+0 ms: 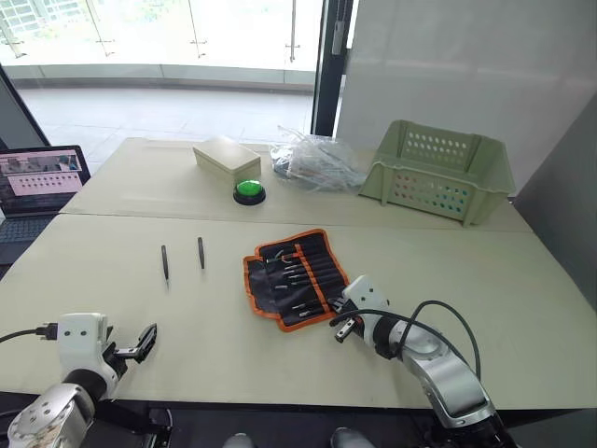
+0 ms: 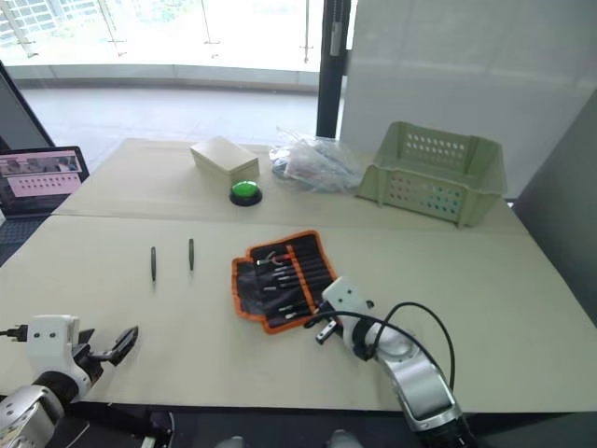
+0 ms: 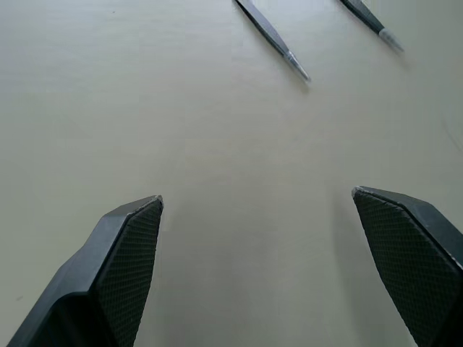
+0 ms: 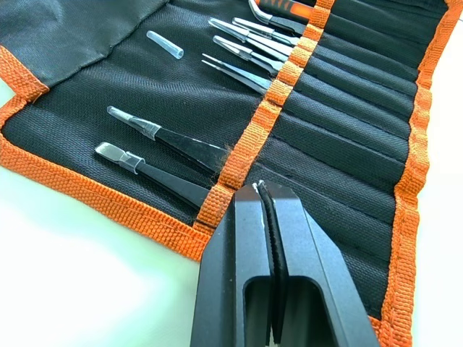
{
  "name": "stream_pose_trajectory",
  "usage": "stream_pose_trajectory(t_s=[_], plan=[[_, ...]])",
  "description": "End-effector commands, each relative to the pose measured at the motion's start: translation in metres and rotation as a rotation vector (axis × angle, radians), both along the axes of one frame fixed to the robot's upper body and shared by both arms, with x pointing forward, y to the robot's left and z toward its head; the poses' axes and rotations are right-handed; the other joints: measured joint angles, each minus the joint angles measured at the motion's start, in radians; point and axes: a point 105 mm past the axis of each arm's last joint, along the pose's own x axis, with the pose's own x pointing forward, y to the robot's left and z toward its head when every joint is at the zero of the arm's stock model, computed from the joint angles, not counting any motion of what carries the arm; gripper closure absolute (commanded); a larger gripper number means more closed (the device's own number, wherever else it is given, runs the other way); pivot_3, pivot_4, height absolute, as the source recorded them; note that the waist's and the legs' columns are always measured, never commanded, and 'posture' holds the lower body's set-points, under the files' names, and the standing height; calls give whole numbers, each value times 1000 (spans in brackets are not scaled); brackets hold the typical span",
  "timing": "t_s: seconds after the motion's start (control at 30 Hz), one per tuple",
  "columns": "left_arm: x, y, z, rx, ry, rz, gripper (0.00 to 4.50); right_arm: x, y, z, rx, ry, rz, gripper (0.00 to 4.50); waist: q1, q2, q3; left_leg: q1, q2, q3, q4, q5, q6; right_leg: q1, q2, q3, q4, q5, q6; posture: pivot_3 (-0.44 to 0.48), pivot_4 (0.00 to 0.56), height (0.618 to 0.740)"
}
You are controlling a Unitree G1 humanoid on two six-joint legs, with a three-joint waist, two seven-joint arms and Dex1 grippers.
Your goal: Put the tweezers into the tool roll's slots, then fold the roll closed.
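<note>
Nearest the camera, the left gripper [image 1: 145, 341] hangs wide open and empty; two loose tweezers [image 1: 165, 262] lie at its twelve o'clock, long axes pointing away, well nearer it than the right gripper [image 4: 262, 191], pinched shut on nothing over the roll [image 1: 297, 276]. That roll lies unfolded at table centre, several tweezers already in its slots [image 4: 340, 137].

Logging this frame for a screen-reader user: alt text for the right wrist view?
The right gripper, shut with nothing in it, hovers at the orange-trimmed edge of the open black tool roll. Several tweezers sit in the slots, tips sticking out past an orange strip. A small clear tip cap lies loose on the fabric.
</note>
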Motion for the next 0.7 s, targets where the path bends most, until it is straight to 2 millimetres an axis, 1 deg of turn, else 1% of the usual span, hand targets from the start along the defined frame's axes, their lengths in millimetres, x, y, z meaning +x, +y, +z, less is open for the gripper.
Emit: stream_pose_trajectory(t_s=[0.03,0.1,0.23,0.37,0.5,0.6,0.7], plan=[[16,-2,-3,35,-10,29,53,-5,-10,-26,-45,99,-37,4500,-4,-1,-1,0,0,0,0,0,0,-1,0,0,0,0,0,0,150,713],[31,-8,-8,28,-10,41,53,-4,-11,-25,-43,95,-44,4500,2,0,-1,0,0,0,-2,0,0,0,0,0,-1,0,0,0,150,713],[49,-13,-16,37,-3,71,53,-5,-12,-24,-43,91,-53,4500,3,5,-3,1,-1,0,-1,0,-1,0,0,0,0,0,0,0,150,713],[62,-20,-22,23,-9,79,53,-4,-13,-24,-41,88,-64,4500,7,9,-6,1,-1,0,-1,0,-1,1,0,0,0,0,0,0,150,713],[85,-29,-34,-6,0,111,53,-4,-14,-23,-42,85,-68,4500,18,13,-8,2,-2,0,-1,1,-1,2,-1,0,0,0,0,0,150,713],[97,-31,-36,-26,-8,118,53,-4,-14,-22,-43,85,-67,4500,23,17,-10,5,-2,0,-1,1,-1,4,0,0,0,0,1,0,150,713],[108,-38,-36,-47,-17,104,53,-4,-15,-21,-44,83,-70,4500,24,18,-10,10,-2,0,-2,1,-1,10,0,0,-1,-2,5,0,150,713]])
